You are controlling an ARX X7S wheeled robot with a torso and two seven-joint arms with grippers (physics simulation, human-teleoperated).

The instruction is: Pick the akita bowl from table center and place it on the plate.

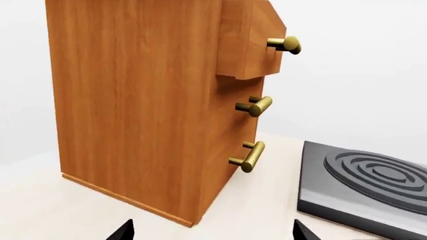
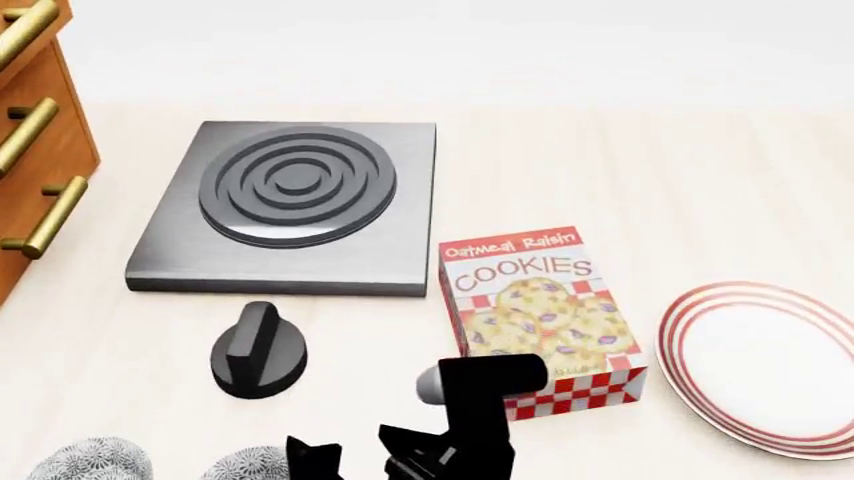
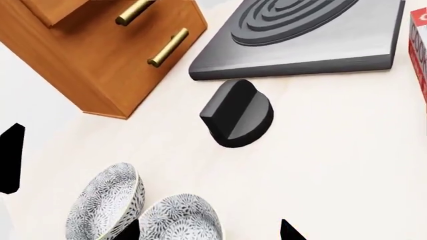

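Note:
Two alike grey-and-white mottled bowls sit side by side at the table's near left. The akita bowl [image 3: 180,217] [image 2: 254,465] is the one nearer the centre, and its twin [image 3: 107,200] [image 2: 87,460] touches it on the left side. My right gripper [image 3: 208,232] [image 2: 358,460] is open just above the akita bowl, one fingertip [image 3: 127,232] over the gap between the bowls. The red-ringed white plate [image 2: 767,365] lies at the far right. My left gripper [image 1: 213,232] is open and empty near the wooden cabinet [image 1: 140,105]; the head view does not show it.
A cookie box [image 2: 541,320] lies between the bowls and the plate. A black knob [image 2: 260,350] [image 3: 237,115] sits behind the bowls, in front of the grey burner plate [image 2: 287,205] [image 1: 363,182]. The cabinet [image 2: 34,150] with brass handles stands at the left edge.

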